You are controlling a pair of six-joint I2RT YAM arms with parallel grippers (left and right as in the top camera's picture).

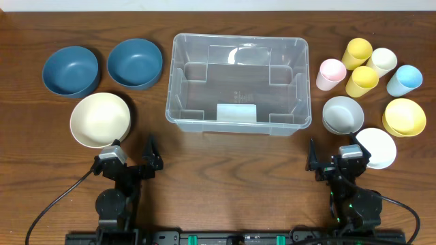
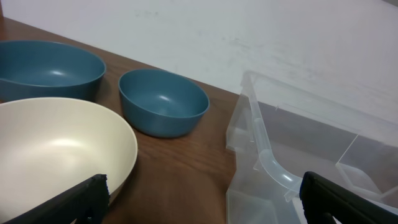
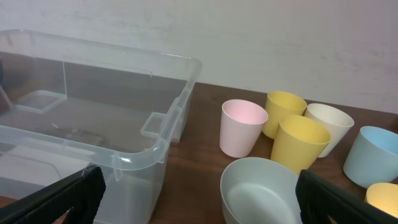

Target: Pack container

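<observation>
The clear rectangular container (image 1: 238, 44) stands empty at the table's middle back; it also shows in the left wrist view (image 2: 273, 165) and the right wrist view (image 3: 134, 158). My left gripper (image 1: 136, 153) is open and empty near the front, beside a cream bowl (image 1: 100, 120). Two blue bowls (image 1: 70, 70) (image 1: 135, 62) sit behind it. My right gripper (image 1: 334, 160) is open and empty, just in front of a grey bowl (image 1: 343, 114) and next to a white bowl (image 1: 377, 147).
Cups stand at the back right: pink (image 1: 330, 74), two yellow (image 1: 357, 53) (image 1: 362, 81), cream (image 1: 383, 61) and light blue (image 1: 405, 80). Stacked yellow bowls (image 1: 405, 117) sit at the right edge. Cables run from both grippers' wrists at the front.
</observation>
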